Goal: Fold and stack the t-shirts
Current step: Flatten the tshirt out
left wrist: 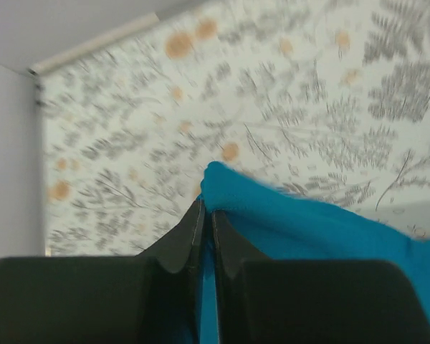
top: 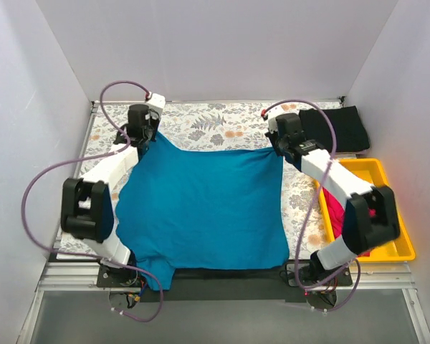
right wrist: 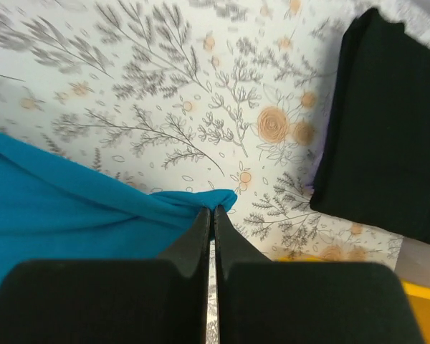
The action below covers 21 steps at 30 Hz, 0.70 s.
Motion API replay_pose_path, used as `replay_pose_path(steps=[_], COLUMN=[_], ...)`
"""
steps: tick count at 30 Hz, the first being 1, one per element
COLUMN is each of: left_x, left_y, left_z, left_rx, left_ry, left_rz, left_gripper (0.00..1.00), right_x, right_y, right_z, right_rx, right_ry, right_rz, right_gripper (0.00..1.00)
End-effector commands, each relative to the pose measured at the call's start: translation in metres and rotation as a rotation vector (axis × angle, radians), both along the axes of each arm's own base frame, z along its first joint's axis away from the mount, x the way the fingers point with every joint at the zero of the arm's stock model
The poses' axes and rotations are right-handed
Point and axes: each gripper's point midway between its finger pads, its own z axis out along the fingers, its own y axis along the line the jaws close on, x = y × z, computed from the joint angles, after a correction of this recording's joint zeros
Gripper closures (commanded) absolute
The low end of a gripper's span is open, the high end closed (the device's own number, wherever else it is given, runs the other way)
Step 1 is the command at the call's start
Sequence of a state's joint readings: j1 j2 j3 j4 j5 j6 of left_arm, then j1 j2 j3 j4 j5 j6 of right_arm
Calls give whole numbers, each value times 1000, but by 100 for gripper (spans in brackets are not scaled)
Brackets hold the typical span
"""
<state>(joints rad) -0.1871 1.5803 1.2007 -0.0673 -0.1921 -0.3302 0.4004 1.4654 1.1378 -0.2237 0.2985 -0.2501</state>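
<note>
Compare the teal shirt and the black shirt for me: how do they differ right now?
The teal shirt is held up spread open; the black shirt is folded compact at the far right. The left gripper and right gripper pinch the teal shirt's far corners; nothing touches the black shirt. Only the black shirt rests on the floral cloth.

I count three t-shirts: one teal-blue t-shirt (top: 201, 208), one black t-shirt (top: 337, 127), one magenta-pink t-shirt (top: 332, 211). There is one yellow tray (top: 394, 252), one table (top: 222, 122), and my two hands: left hand (top: 151, 138), right hand (top: 278, 147).
</note>
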Motion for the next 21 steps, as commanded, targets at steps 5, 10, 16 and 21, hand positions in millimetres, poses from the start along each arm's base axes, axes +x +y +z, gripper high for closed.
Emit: replay_pose_path(steps=[5,10,16,21], left_x=[40,55,71,74], left_y=[-19,-20,-20,-15], left_z=[-47,-87,-98,-75], left_rx=[-77,-56,-56,-72], left_ry=[10,74,85,58], left_rz=[-24,-18,-3,49], left_gripper=[100,100,100,100], right_x=[71,95,120,133], right_y=[-9,-16,-23,-28], right_z=[-39,-56,-73,-67], right_rx=[-32,-27,-32,3], right_ry=[-84,-57,-35,-38], right_rz=[-60,-58,-65,-63], right_gripper=[99,99,99,99])
